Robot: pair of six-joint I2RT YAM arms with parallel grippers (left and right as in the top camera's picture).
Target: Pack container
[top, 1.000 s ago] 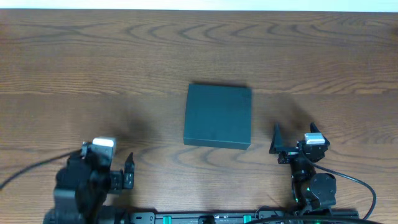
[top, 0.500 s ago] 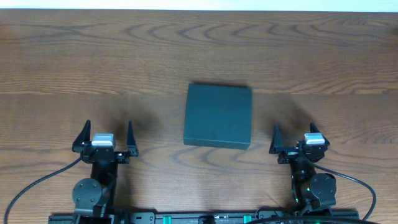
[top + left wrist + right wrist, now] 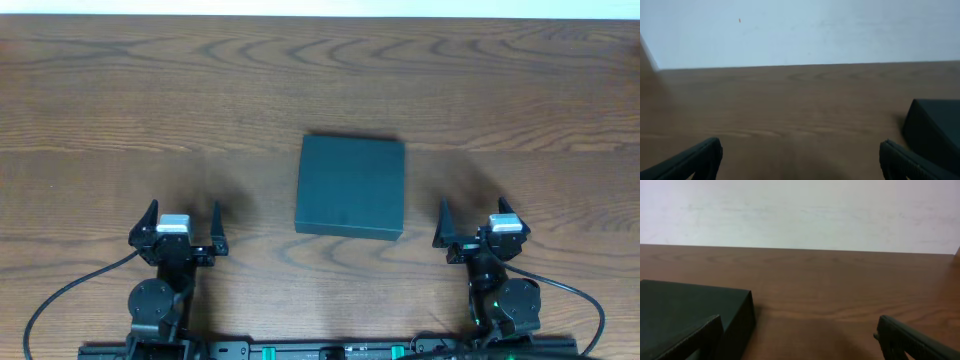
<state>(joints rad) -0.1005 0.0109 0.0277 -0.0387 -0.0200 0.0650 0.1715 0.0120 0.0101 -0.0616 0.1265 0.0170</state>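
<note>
The container (image 3: 351,186) is a dark teal-green box lying flat with its lid shut in the middle of the wooden table. Its corner shows at the right edge of the left wrist view (image 3: 935,125) and at the lower left of the right wrist view (image 3: 685,307). My left gripper (image 3: 183,222) is open and empty near the front edge, left of the container. My right gripper (image 3: 473,218) is open and empty near the front edge, just right of the container. Nothing is between the fingers of either gripper (image 3: 800,160) (image 3: 800,340).
The wooden table (image 3: 150,90) stretches bare to a pale wall (image 3: 800,210) at the back. A black cable (image 3: 70,285) runs from the left gripper at the front left, and another cable (image 3: 580,295) runs at the front right.
The left arm swung from a turned-away pose at the front left to face forward, then shifted a little right. The right arm and the container have not moved.
</note>
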